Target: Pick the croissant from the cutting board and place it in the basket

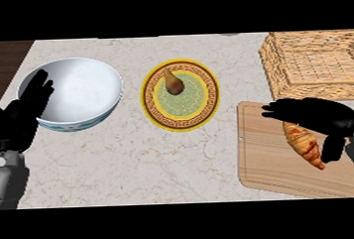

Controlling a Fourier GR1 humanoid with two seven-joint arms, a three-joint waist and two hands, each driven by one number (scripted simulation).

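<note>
Fingers (pixel 286 108) of your right hand (pixel 319 117) are curling over the croissant (pixel 304 145), thumb alongside, not clearly pinching yet.
It's looking light and flaky, so you're best taking it mid-body on the cutting board (pixel 273 158).

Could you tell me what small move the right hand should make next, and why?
Probably close the fingers round the croissant. The right hand is already over it on the cutting board, fingers and thumb either side, but it looks not yet lifted. The basket waits just beyond the board.
</note>
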